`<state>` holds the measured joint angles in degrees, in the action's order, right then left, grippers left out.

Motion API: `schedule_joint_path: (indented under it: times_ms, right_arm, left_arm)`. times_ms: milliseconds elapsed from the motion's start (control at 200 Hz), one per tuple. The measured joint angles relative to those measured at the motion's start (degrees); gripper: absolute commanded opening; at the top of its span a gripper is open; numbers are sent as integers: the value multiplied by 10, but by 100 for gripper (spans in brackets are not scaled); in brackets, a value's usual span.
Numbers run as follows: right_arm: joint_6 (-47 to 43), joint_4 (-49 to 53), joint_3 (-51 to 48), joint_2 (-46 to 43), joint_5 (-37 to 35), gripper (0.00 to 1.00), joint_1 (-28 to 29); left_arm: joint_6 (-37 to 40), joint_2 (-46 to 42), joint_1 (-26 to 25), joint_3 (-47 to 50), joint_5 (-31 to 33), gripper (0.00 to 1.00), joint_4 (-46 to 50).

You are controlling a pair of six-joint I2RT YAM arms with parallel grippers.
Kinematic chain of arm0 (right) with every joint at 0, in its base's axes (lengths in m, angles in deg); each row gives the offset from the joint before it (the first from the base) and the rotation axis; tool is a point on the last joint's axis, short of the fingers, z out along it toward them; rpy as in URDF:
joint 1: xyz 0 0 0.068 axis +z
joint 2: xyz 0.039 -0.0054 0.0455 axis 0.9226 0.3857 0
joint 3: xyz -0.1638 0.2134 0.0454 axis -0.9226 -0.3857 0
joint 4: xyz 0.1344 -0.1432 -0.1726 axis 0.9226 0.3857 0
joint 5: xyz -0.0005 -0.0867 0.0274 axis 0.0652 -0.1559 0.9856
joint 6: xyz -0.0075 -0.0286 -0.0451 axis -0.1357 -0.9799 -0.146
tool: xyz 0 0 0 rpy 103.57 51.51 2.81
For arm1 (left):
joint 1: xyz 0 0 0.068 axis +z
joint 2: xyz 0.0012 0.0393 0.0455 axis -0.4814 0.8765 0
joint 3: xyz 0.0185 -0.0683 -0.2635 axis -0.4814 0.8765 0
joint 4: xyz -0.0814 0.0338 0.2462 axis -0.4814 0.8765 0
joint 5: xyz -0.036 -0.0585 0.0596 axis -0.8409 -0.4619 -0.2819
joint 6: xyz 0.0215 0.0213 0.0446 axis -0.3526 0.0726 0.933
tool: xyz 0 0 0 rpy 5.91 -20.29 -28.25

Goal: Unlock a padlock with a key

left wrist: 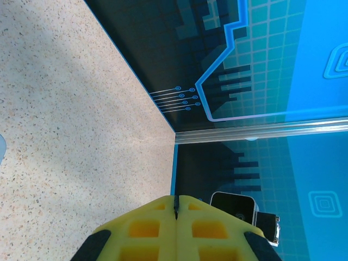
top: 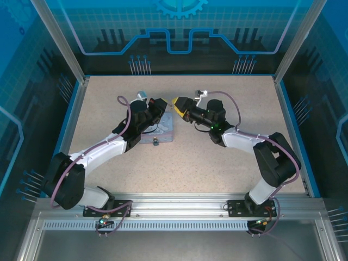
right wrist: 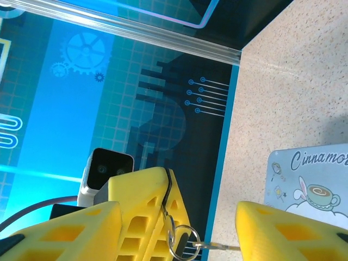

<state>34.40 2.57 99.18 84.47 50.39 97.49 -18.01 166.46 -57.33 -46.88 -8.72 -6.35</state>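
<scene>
Left gripper: clamped fully closed, yellow fingers pressed flat together along the bottom edge of the left wrist view. Pinches the key, a thin dark sliver in the finger seam at lower centre of the right wrist view. Small wire rings dangling from that seam, with a thin metal strip reaching rightward to the edge of the right-hand finger.

Right gripper, just above centre of the top view: spread apart, nothing clamped between its yellow fingers. Straddles the left gripper's tips from the two lower corners of its wrist view.

Tin: flat on the tabletop, just below both grippers.

Padlock: tiny and dark at the tin's lower edge, apart from both grippers.
</scene>
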Motion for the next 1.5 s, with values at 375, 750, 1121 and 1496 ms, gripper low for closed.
schedule_joint_path:
  times_ms: [375,750,1121,1496]
  right_arm:
    - [-10,2,39,11,28,53,-3]
    - [6,-17,39,33,33,43,-2]
    - [25,-48,25,37,34,39,5]
    - [32,-64,14,43,34,35,10]
  left_arm:
    - [1,0,0,0,0,0,0]
    - [1,0,0,0,0,0,0]
    - [1,0,0,0,5,0,0]
    - [1,0,-1,0,13,0,0]
